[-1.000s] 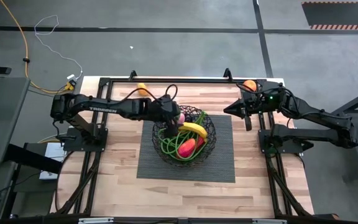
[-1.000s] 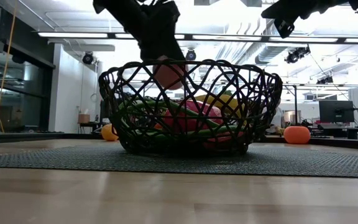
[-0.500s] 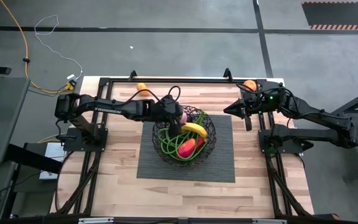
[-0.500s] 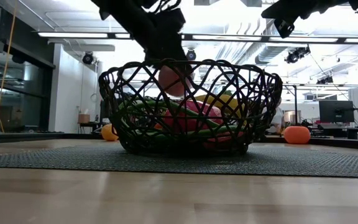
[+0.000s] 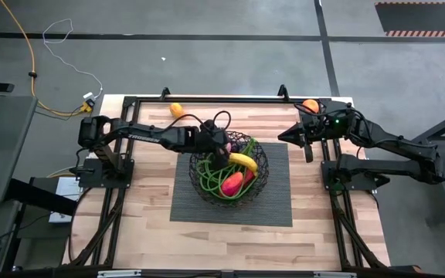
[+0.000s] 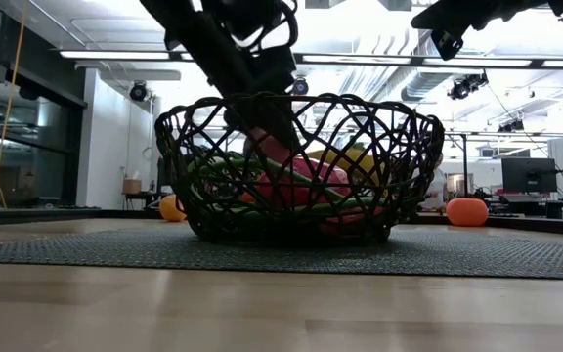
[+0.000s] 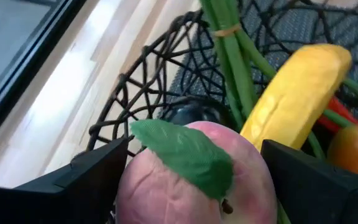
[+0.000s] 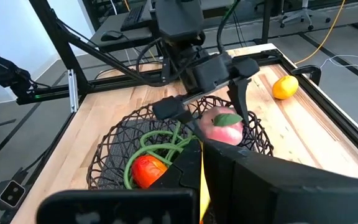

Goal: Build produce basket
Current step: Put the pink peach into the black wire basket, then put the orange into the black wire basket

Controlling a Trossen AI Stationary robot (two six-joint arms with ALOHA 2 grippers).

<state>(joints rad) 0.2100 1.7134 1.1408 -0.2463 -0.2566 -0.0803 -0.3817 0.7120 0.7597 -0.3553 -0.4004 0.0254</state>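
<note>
The black wire basket (image 5: 247, 145) stands on a dark ribbed mat (image 5: 269, 205) at mid-table. It holds a yellow banana (image 7: 297, 93), green beans (image 7: 229, 56), a red pepper (image 5: 232, 182) and a dark round fruit (image 7: 188, 113). My left gripper (image 5: 221, 151) reaches into the basket's left far part, shut on a pink peach (image 7: 194, 177) with a green leaf. My right gripper (image 5: 307, 139) hangs shut above the table's far right, with nothing in it. My left gripper pinches the peach by its two opposite sides (image 7: 126, 186) between its two fingers (image 7: 86, 177). The fingers slant downward, coming from the table's left. The peach sits leaf-up below the basket's rim (image 6: 272, 147), just over the other produce; whether it rests on that, I cannot tell.
One yellow fruit (image 5: 176, 109) lies on the wooden table near the far edge, left of the basket. An orange (image 5: 310, 105) lies at the far right, next to my right arm. Bare wood lies along the near side of the mat.
My left gripper has gone down and a little toward the table's right with the peach. The peach was at the height of the basket's rim and now sits inside the basket, below the rim.
</note>
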